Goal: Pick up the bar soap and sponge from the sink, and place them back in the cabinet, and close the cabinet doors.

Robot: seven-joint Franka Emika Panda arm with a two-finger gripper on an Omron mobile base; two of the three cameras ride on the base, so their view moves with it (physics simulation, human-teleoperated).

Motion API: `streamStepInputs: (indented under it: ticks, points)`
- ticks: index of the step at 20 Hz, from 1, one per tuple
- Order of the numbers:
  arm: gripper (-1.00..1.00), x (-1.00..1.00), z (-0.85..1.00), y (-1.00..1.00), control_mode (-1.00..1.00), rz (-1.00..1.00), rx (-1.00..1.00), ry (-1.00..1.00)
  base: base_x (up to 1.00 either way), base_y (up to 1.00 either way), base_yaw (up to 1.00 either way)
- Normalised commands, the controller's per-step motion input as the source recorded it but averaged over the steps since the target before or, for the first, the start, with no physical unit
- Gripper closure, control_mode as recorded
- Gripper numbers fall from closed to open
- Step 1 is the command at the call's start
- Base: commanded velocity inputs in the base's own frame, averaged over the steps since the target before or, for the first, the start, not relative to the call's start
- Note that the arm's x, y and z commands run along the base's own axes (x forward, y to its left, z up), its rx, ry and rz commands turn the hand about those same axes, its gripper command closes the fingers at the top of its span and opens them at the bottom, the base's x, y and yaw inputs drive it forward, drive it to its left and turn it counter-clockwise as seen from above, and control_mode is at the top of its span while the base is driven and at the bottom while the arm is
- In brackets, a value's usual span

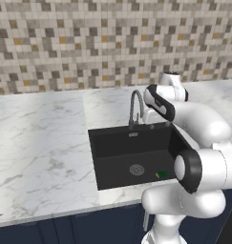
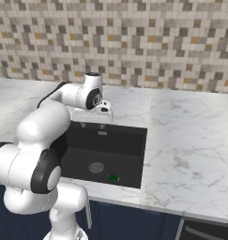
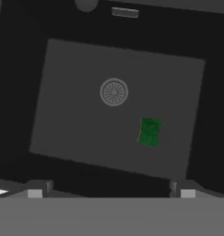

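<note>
Left base view, black sink in marble counter, sponge near drain, arm hid the right wall, right base view, tiled wall behind, hand view, claw stood open above the sponge.

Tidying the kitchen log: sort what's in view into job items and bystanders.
Job:
- small green sponge with yellow edge
- deep matte-black sink
- open pincer

Bystanders:
- curved grey gooseneck faucet
- round metal drain
- white marble counter
</note>
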Motion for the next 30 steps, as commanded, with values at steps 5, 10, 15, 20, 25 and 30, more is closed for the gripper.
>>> streamStepInputs:
  ticks: [5,10,15,20,25,30]
  points:
    - [-1.0,0.04,-0.04,-0.15,-1.0,-0.16,-0.03,0.0,0.0,0.0,0.0]
    - [-1.0,0.06,-0.09,-0.13,-1.0,-0.13,-0.06,0.0,0.0,0.0,0.0]
    - [-1.0,0.08,-0.17,-0.07,-1.0,-0.1,-0.08,0.0,0.0,0.0,0.0]
    - [-1.0,0.04,-0.1,-0.11,-1.0,-0.05,0.0,0.0,0.0,0.0,0.0]
    - [-1.0,0.03,-0.25,-0.14,-1.0,-0.01,0.0,0.0,0.0,0.0,0.0]
    - [-1.0,0.1,-0.19,-0.15,-1.0,0.0,0.0,0.0,0.0,0.0,0.0]
